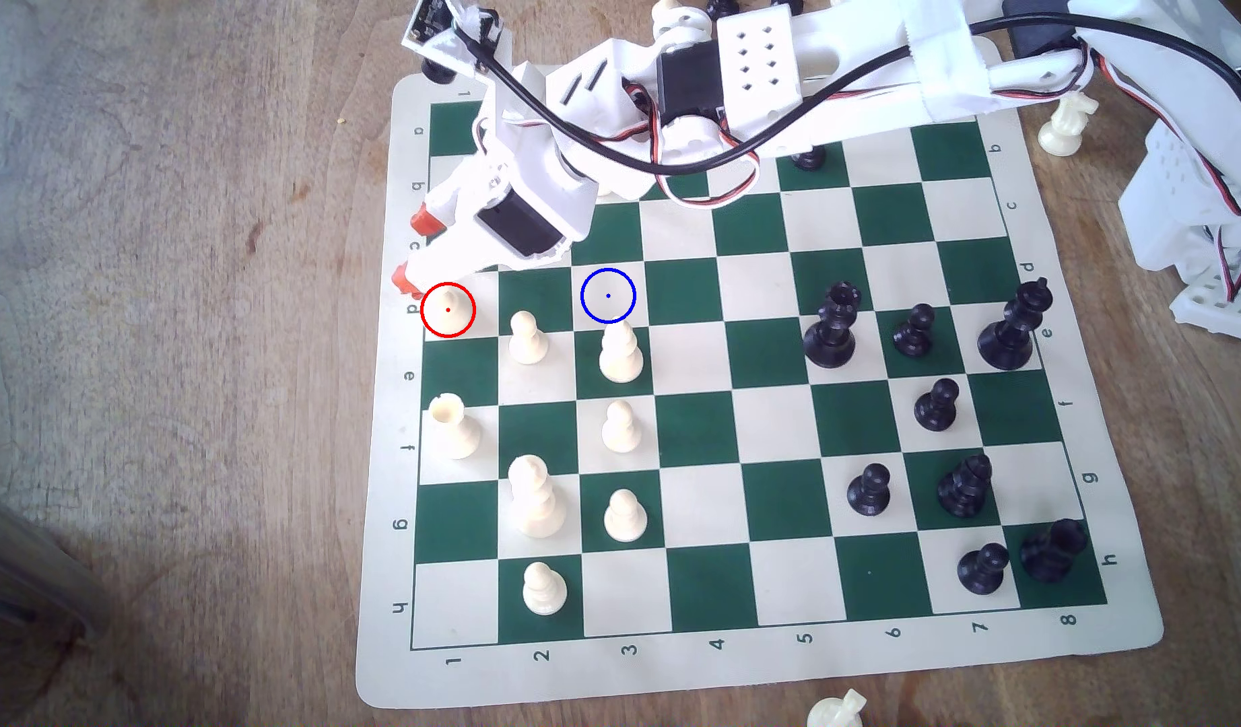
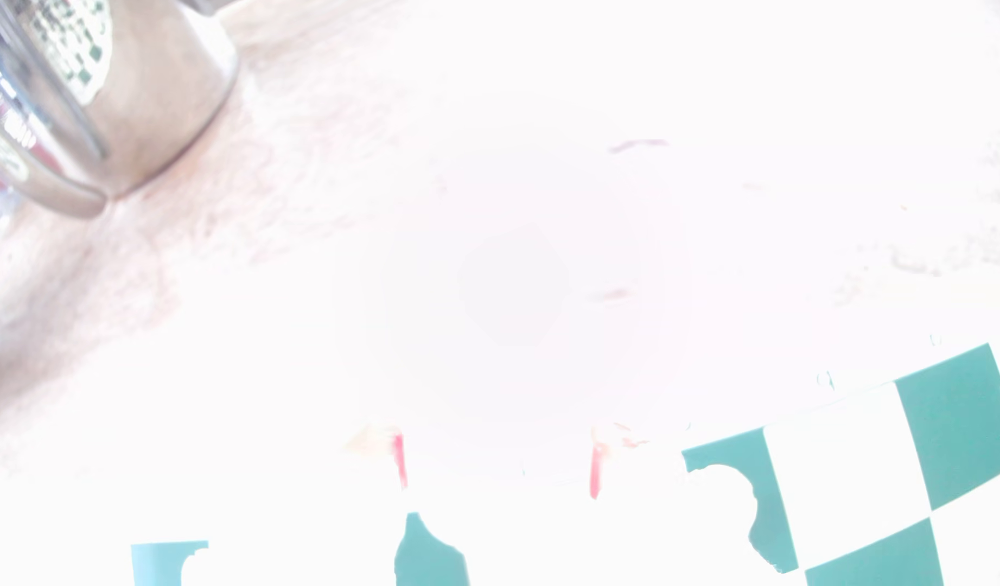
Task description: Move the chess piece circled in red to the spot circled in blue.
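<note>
Cream-white chess piece (image 1: 449, 305) inside red ring, d1 square, mostly visible beside white gripper with red-orange fingertips (image 1: 413, 250). Jaws apart, tips spread above piece at board edge. Blue-ringed cream square (image 1: 608, 296) two ranks toward exterior view's right, unoccupied. Wrist view overexposed.

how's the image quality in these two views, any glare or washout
Wrist view: heavily overexposed, mostly blown out to white; green board squares, two red fingertips and a shiny metal object survive. Exterior view: evenly lit and sharp, soft shadows; the gripper near the red-circled piece is clear.
</note>
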